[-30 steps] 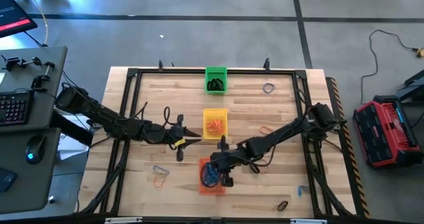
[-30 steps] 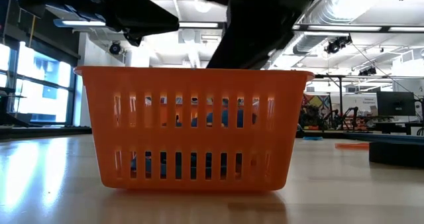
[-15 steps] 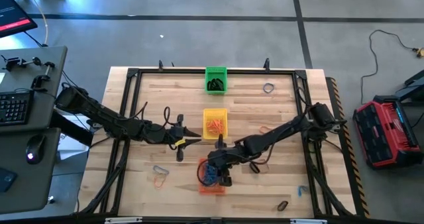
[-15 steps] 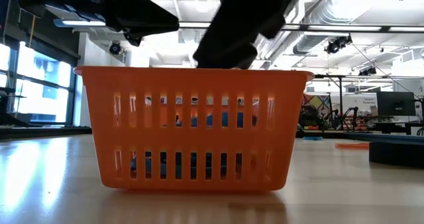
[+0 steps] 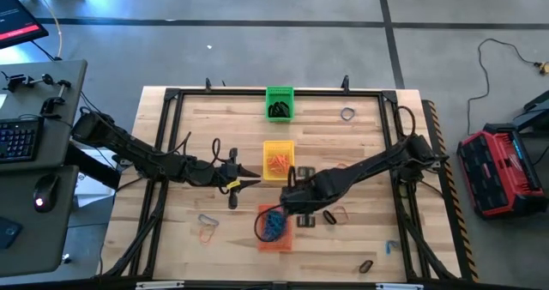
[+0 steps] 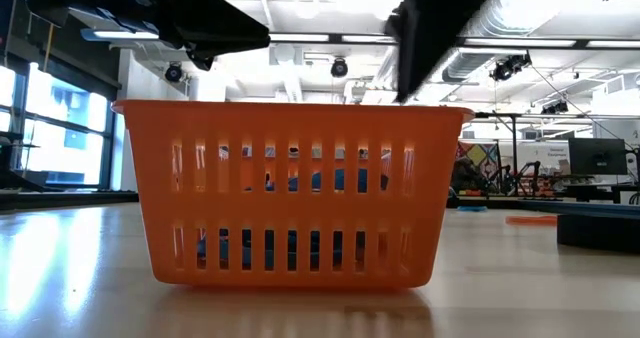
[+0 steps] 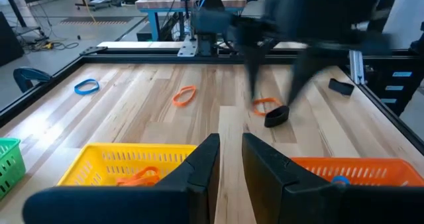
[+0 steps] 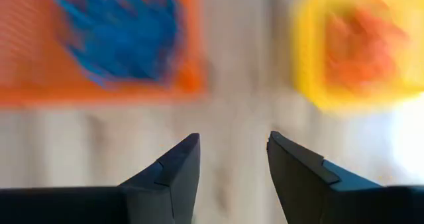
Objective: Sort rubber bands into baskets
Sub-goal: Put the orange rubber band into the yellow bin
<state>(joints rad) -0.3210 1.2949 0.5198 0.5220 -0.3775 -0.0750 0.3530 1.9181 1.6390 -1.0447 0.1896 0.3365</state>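
The right gripper (image 5: 296,185) hovered with fingers spread and empty over bare wood between the small yellow plastic basket (image 5: 278,147) of orange bands and the orange plastic basket (image 5: 262,243) holding blue rubber bands (image 5: 273,225). The left gripper (image 5: 250,183), fingers narrowly parted around nothing, waited left of the yellow basket. The green plastic basket (image 5: 280,93) sat at the wooden table's (image 5: 360,148) far edge. Loose bands lay near the outer edges.

Right arm: reaches from 3 o'clock toward centre; right end effector (image 5: 296,187) empty, fingers (image 8: 173,172) spread apart. Left arm: extended from 9 o'clock; left end effector (image 5: 250,182) fingers narrowly parted.
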